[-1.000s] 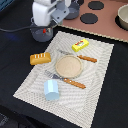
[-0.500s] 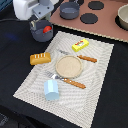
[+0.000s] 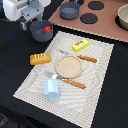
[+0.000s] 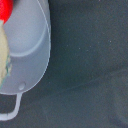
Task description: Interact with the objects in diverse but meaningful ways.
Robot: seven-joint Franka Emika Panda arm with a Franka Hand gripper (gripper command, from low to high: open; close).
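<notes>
The dark table (image 3: 117, 80) fills most of what I see, and on it lies the pale woven mat (image 3: 97, 75), with a brown stove board (image 3: 107, 27) at the far right carrying black round burners. My arm comes in at the far left of the exterior view, and my hand (image 3: 31, 19) hangs over a grey pot (image 3: 40, 32) that stands on the table just off the mat's far left corner. My fingers are partly open. A second grey pot (image 3: 70, 10) stands on the near edge of the stove board, and part of a third vessel shows at the far right edge. In the middle of the mat is the tan plate (image 3: 68, 65), with a knife (image 3: 82, 58) lying just beyond it and a fork (image 3: 70, 82) on its near side, both orange-handled. The blue cup (image 3: 51, 90) stands near the mat's near left edge, close to the fork's tip. The bread (image 3: 40, 58) lies on the left of the mat, apart from the plate. The yellow packet (image 3: 80, 45) lies toward the far side of the mat, beyond the knife. The tomato (image 3: 46, 29) sits inside the pot under my hand; in the wrist view the pot's rim (image 4: 46, 55) and a red patch (image 4: 5, 10) are very close and blurred.
</notes>
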